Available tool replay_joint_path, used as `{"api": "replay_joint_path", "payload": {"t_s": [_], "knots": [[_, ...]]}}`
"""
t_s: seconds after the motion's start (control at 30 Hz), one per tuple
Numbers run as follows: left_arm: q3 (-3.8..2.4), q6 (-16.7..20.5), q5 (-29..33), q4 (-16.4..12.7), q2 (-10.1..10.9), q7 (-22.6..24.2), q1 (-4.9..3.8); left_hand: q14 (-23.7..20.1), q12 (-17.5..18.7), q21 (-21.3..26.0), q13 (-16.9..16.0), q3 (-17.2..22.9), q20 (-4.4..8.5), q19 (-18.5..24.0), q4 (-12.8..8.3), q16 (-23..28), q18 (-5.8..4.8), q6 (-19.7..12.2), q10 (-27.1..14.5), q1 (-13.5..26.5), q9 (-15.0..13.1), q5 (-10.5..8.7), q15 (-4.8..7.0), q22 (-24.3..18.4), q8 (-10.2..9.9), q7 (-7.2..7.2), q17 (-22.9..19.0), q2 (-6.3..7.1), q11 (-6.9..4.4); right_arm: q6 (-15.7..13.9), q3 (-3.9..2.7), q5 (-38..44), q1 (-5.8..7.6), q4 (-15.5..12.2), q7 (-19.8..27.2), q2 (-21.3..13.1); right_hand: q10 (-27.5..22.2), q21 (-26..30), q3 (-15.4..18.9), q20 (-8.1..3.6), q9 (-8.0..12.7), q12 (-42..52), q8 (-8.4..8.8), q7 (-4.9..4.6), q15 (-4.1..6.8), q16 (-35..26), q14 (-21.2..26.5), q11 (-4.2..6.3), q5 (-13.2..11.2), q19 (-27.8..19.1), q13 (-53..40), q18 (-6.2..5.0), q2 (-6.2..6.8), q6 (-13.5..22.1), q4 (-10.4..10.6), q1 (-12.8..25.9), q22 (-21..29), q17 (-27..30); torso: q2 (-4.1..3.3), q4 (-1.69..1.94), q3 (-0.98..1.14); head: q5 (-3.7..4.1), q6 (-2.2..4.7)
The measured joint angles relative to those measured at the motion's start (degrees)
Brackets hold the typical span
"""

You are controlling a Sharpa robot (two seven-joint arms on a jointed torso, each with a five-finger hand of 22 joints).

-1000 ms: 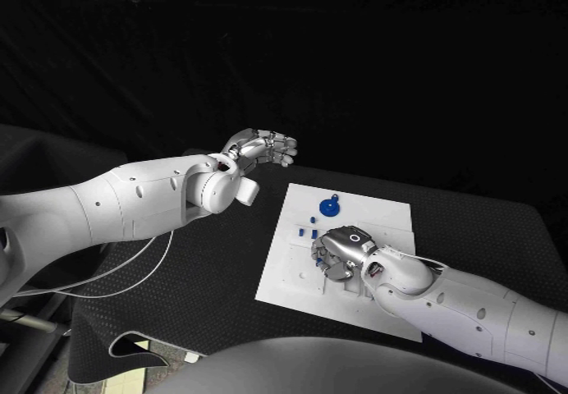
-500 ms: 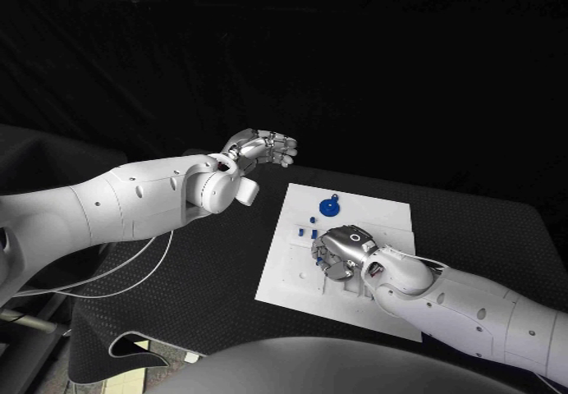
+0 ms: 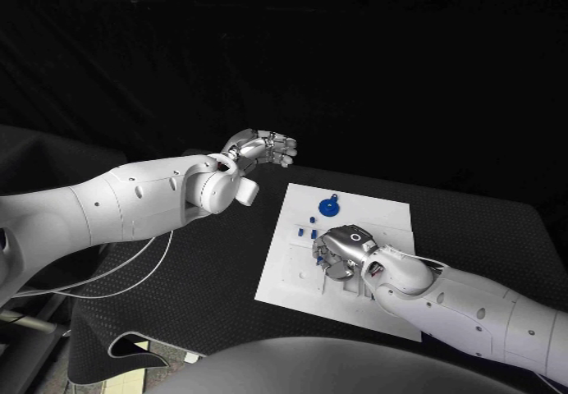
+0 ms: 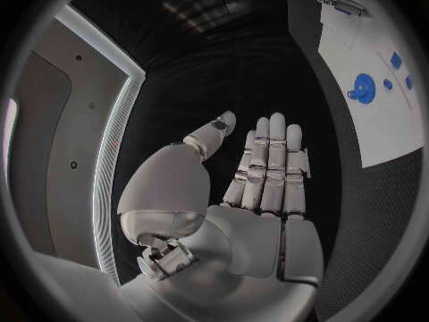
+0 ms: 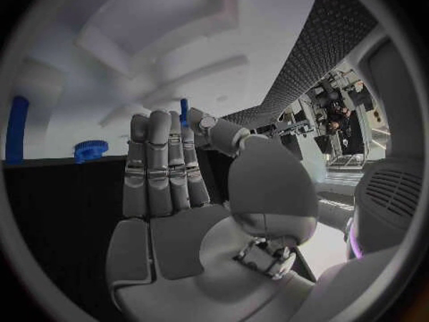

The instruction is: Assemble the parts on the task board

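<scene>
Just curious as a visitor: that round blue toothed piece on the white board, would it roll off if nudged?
Probably not: the blue gear seems to lie flat on the task board, so it should slide. It looks like stiff, light plastic.

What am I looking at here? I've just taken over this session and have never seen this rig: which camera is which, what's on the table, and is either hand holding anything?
It is a two-armed robot with silver hands. The wide picture comes from its head, looking down at the black table. The two round pictures come from cameras at the wrists, each looking out past that arm's own palm.

On the table lies the white task board, with a blue toothed wheel and small blue parts on it.

The left hand is raised beside the board and holds nothing. The right hand is down on the board. A blue piece shows between its thumb and fingers, but I cannot tell if it is gripped.
</scene>
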State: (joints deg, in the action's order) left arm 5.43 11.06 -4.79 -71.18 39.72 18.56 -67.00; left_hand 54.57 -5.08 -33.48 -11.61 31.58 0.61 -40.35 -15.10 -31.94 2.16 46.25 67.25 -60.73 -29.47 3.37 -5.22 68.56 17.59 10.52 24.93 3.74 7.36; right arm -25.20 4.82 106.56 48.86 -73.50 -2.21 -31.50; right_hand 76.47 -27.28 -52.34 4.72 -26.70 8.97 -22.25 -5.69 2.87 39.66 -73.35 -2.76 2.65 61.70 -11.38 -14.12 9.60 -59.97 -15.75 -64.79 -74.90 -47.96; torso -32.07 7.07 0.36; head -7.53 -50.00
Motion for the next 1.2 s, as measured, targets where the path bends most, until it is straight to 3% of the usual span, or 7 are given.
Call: {"api": "replay_joint_path", "payload": {"t_s": [1.2], "knots": [[0.0,-0.2,0.0,-0.1,-0.1,-0.2,0.0,0.0,0.0,0.0,0.0,-0.1,0.0,0.0,0.1,0.2,0.0,-0.2,-0.4,0.0,0.1,0.0,0.0,0.1,0.0,0.21,0.4,0.0,0.02,0.8,-0.02,0.1,0.05,0.1,0.0,0.2,0.0,0.0,0.0,0.0,-0.1,0.0,-0.15,0.05,-0.01,0.0,-0.2,-0.01,0.0,0.0,-0.2,0.01,0.22,0.1,0.0,0.2,0.0,-0.1,-0.01,0.02,0.0,-0.1,0.0]]}}
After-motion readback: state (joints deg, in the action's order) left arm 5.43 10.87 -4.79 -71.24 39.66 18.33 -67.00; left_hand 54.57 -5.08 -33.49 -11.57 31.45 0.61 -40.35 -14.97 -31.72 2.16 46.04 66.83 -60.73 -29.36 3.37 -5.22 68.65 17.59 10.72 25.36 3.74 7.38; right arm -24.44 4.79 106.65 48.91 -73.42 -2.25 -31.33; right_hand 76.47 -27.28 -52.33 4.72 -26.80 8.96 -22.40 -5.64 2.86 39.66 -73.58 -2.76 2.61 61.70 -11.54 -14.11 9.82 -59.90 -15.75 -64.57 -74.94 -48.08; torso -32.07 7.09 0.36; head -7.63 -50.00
